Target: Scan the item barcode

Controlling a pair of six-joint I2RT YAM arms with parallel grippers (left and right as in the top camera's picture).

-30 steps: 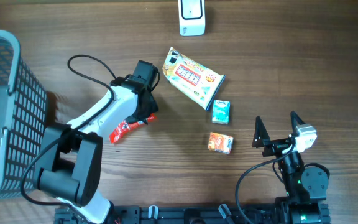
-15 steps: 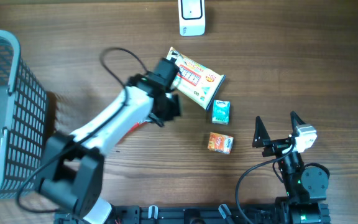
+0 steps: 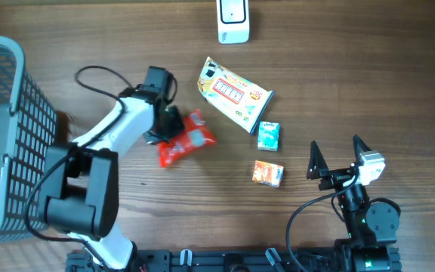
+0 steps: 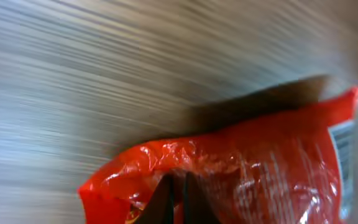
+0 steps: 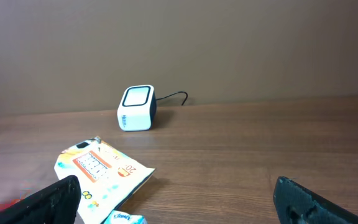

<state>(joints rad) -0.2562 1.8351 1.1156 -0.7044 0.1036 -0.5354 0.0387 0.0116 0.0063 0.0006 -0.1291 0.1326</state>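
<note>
Overhead: left gripper (image 3: 169, 126) is pinched shut on the edge of the red packet (image 3: 185, 139). The packet sits left of the white-yellow packet (image 3: 235, 94) and well below the scanner (image 3: 233, 20); can't tell if it's lifted off the table (image 3: 353, 68). Right gripper (image 3: 338, 157) is spread wide, holding nothing. 2 small boxes are near it: teal box (image 3: 269, 136) and orange box (image 3: 267, 173). Basket (image 3: 6, 128) at left.
Left wrist: fingers (image 4: 163, 200) are clamped on the red packet's (image 4: 260, 168) crinkled edge.
Right wrist: fingers (image 5: 48, 202) are far apart with nothing between them. Scanner (image 5: 136, 107) and white-yellow packet (image 5: 101, 168) are ahead.
</note>
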